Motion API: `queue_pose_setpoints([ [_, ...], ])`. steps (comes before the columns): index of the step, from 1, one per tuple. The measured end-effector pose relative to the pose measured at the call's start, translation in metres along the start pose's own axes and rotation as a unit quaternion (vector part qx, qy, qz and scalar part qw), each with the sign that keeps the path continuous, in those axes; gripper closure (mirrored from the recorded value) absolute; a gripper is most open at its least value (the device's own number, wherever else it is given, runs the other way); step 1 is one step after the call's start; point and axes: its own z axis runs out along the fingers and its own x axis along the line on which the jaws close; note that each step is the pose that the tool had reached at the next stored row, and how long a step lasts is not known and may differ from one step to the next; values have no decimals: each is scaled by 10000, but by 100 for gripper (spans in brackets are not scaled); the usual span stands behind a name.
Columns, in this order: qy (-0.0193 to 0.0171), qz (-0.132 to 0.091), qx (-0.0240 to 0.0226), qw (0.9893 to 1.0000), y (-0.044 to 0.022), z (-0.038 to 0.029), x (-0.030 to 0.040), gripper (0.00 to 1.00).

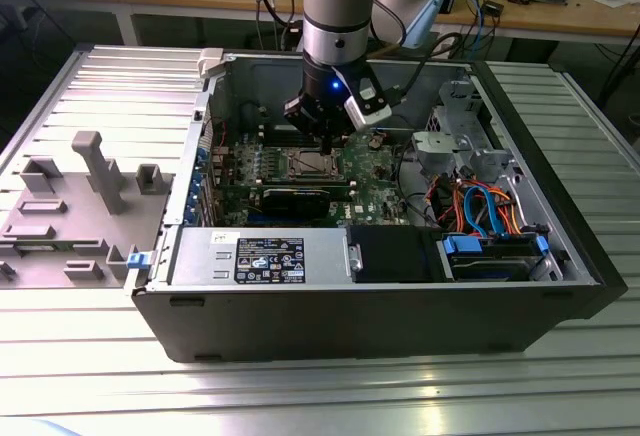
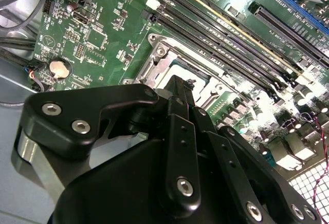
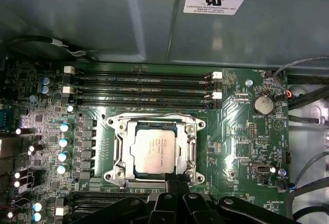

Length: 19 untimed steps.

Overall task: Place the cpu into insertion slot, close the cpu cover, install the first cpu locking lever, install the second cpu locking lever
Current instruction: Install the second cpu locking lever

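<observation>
The cpu (image 3: 152, 152) lies flat in the insertion slot (image 3: 114, 175) of the green motherboard (image 3: 234, 147), its dull silver top showing through the window of the cpu cover (image 3: 189, 149). The cover lies down flat over the chip. A thin wire lever (image 3: 146, 115) runs along one side of the socket. My gripper (image 3: 174, 181) is shut, with nothing visible between its black fingers, and its tips hover at the socket's edge. In the exterior view the gripper (image 1: 326, 142) hangs inside the open computer case just above the insertion slot (image 1: 305, 164). The second wrist view has the gripper (image 2: 178, 83) tip over the socket rim (image 2: 163, 51).
Long memory slots (image 3: 141, 88) run beside the socket, with a coin battery (image 3: 262, 104) nearby. The case wall (image 3: 103, 18) rises close behind. A power supply (image 1: 260, 256), drive bay (image 1: 490, 256) and coloured cables (image 1: 480, 206) crowd the case. A grey fixture tray (image 1: 80, 196) sits at the exterior view's left.
</observation>
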Motion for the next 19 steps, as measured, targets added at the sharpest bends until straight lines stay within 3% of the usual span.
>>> queue_pose_setpoints([
  [19, 0, 0, 0, 10000, -20, -1, 1, 89],
])
